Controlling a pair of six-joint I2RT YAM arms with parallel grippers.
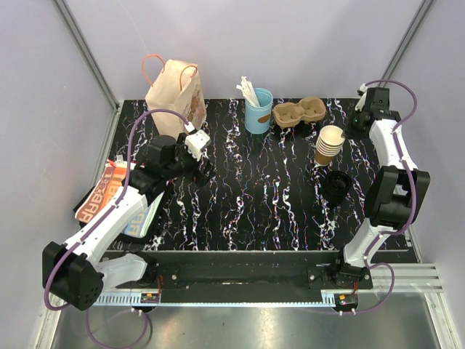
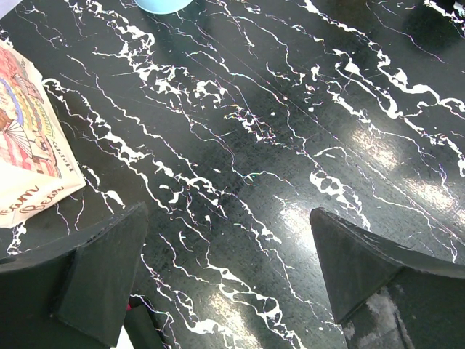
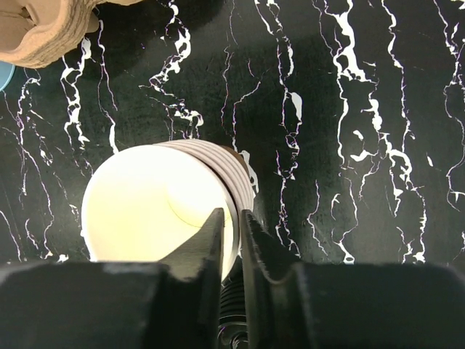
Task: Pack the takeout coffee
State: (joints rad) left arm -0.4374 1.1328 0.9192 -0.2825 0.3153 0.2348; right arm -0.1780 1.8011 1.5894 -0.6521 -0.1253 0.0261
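No single lidded tan cup shows in any view; the takeout coffee is out of view. A stack of tan paper cups stands at the right, pale inside, and shows from above in the right wrist view. A stack of black lids sits just nearer, and shows ribbed below the fingers in the right wrist view. My right gripper hovers at the rim of the cup stack, shut and empty. My left gripper is open and empty over bare tabletop. A brown paper bag stands at the far left.
A light-blue cup of white sticks and a brown pulp cup carrier stand at the back. The bag's printed side lies left of the left fingers. Printed packets lie at the table's left edge.
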